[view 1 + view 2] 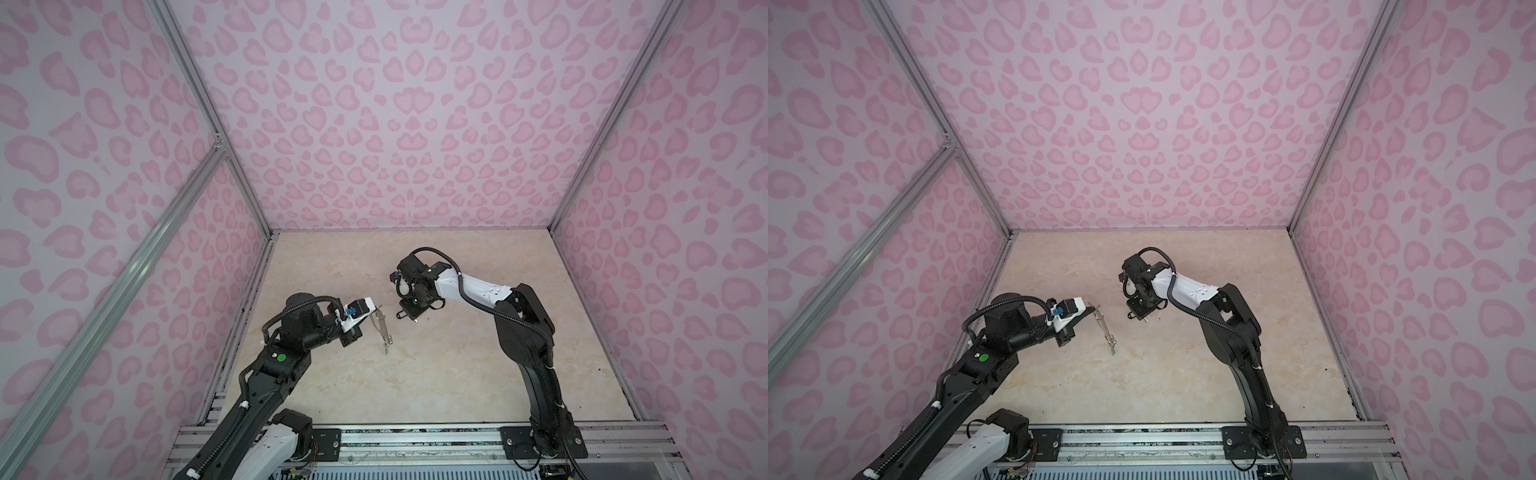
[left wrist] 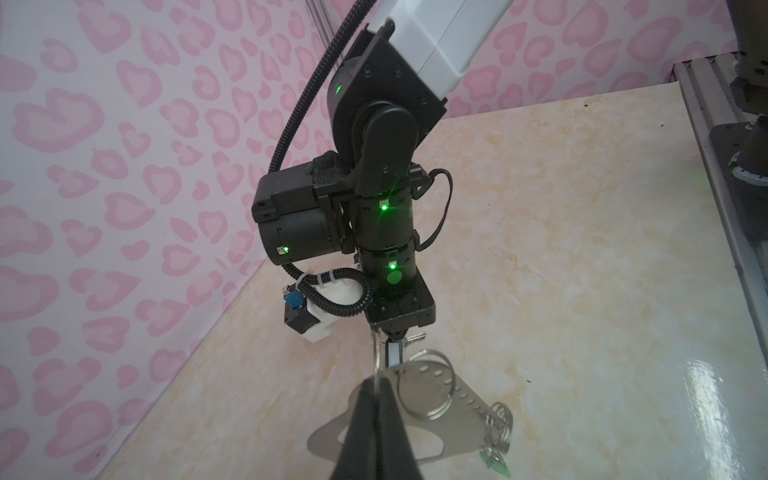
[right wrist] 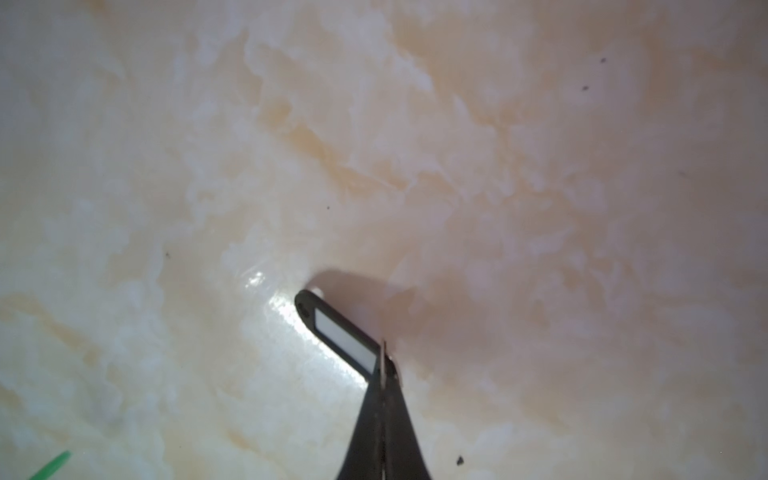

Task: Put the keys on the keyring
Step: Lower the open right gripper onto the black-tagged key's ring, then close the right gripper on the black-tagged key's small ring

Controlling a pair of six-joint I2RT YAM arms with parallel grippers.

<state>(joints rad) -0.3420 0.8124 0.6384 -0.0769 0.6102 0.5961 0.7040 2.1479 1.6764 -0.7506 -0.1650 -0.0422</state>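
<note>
Pinching the black-tagged key (image 3: 340, 332), the right tool (image 3: 384, 361) hangs near the keyring (image 2: 457, 409).

We are reading no words, numbers or brand marks anywhere, we are seeing only a white slip (image 3: 347, 338) in the black key tag (image 3: 306, 309), lying blank.

Enclosure lined with pink heart-patterned walls (image 1: 415, 124)
A glossy cream marbled tabletop (image 1: 415, 395) is framed by aluminium rails (image 1: 415, 434).
</note>
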